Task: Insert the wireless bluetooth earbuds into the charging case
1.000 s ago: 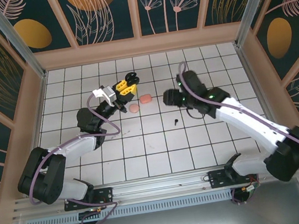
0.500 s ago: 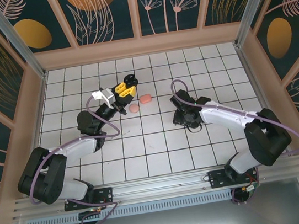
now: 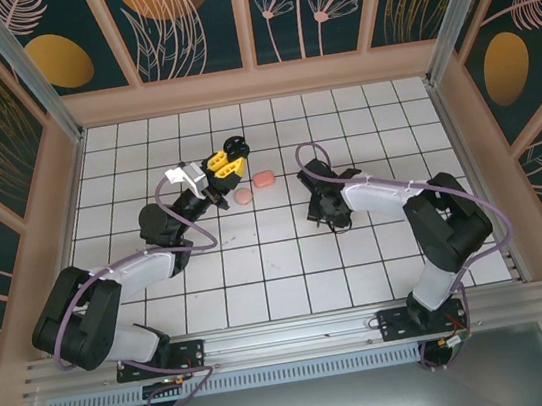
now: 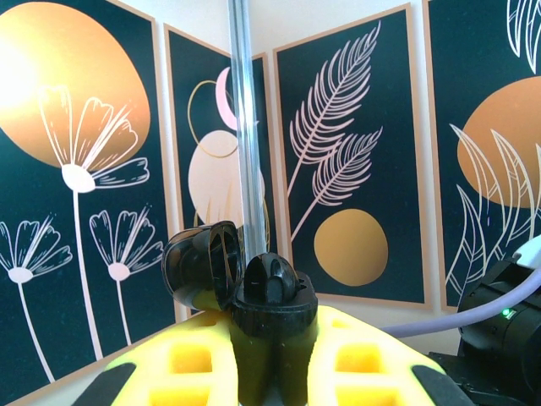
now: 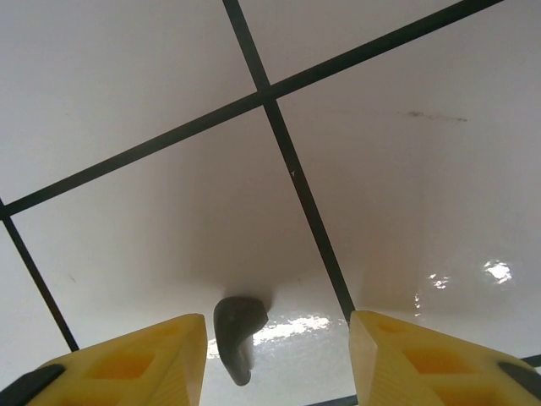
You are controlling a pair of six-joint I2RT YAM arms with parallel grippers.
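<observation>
A small dark earbud (image 5: 236,333) lies on a white tile, its stem pointing toward the camera. My right gripper (image 5: 277,359) hangs low over it, open, with one yellow finger (image 5: 135,364) close on its left and the other well off to its right. In the top view the right gripper (image 3: 318,214) points down at the mid-floor. My left gripper (image 3: 226,162) is raised at the back left and shut on the black charging case (image 3: 235,147). The case (image 4: 275,309) stands upright between the yellow fingers with its lid (image 4: 201,266) swung open to the left.
Two pink cases (image 3: 265,179) (image 3: 244,196) rest on the tiles between the arms, just right of the left gripper. The tiled floor (image 3: 261,275) is ringed by patterned walls and a metal post (image 4: 243,127).
The right arm has swung left and dropped to the tile where the dark earbud lies, and its jaws have narrowed. The left gripper has held the case nearly still.
</observation>
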